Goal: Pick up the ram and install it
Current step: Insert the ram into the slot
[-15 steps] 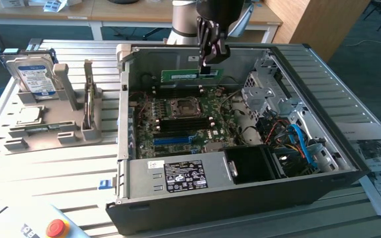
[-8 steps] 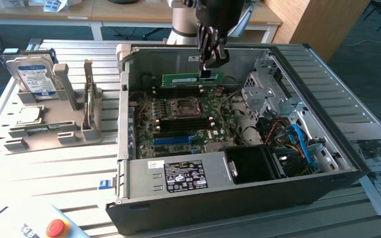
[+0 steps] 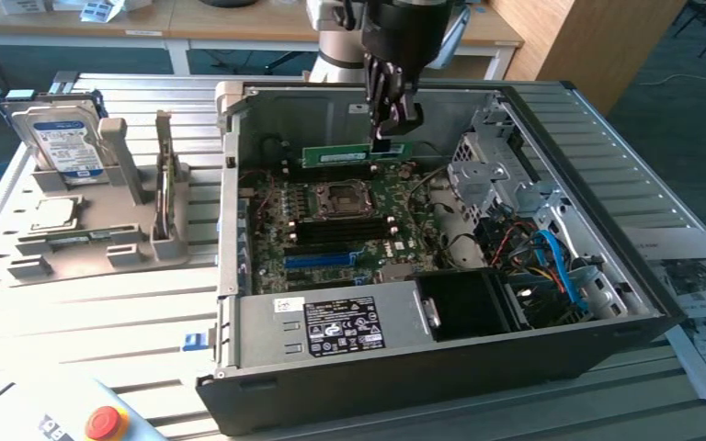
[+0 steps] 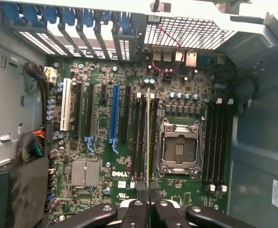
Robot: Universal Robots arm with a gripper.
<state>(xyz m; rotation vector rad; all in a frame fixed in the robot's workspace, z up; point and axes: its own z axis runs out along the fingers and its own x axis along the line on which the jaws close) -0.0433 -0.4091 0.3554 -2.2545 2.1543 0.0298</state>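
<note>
The slatted table (image 3: 108,312) is carrying an open computer case (image 3: 451,367) lying on its side, with a grey parts rack (image 3: 120,230) sitting at the exterior view's left and holding a hard drive (image 3: 69,138). Inside the case the motherboard (image 3: 328,230) is lying flat and facing up. The ram (image 3: 350,156) is hanging edge-down over it, apart from the board as far as I can judge and so not yet seated. The claw (image 3: 386,138) is pinching it from above, its fingers drawn nearly together on the stick's upper edge, toward the end at the exterior view's right. The stick is looking light and stiff but fragile: a thin board that is likely to crack if twisted, with contacts along its lower edge that are better left untouched, so gripping the bare top edge is looking sound to me, though an off-centre hold is risking some tilt. The exterior view is giving the stick's broad green face and its height over the board. The wrist view is giving what that one cannot: the ram (image 4: 148,137) edge-on as 1 thin line running along the memory slots (image 4: 139,142) beside the empty processor socket (image 4: 179,149), roughly parallel to them.
</note>
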